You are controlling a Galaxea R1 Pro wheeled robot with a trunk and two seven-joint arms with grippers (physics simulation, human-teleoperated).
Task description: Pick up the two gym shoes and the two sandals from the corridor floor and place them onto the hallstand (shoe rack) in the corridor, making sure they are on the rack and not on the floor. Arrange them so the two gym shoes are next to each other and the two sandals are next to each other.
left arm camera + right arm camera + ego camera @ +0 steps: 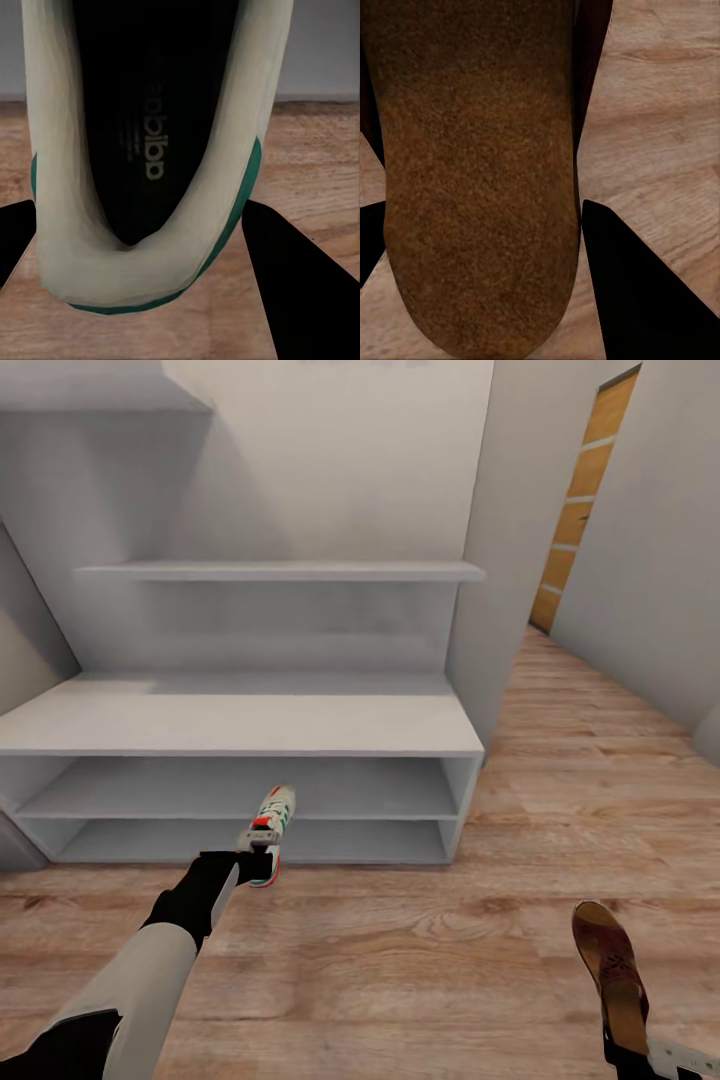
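Note:
One gym shoe, white with green stripes and a red heel, hangs just above the corridor floor in front of the hallstand, level with its lower shelves. My left gripper is shut on its heel end. In the left wrist view the gym shoe sits between the two black fingers, its dark inside facing the camera. A brown sandal is held at the bottom right by my right gripper. The right wrist view has the sandal clamped between the fingers.
A thin grey wall shelf hangs above the hallstand's flat top. A grey wall corner stands to the rack's right. Beyond it the corridor runs back to a wooden door. Open wood flooring lies between my arms.

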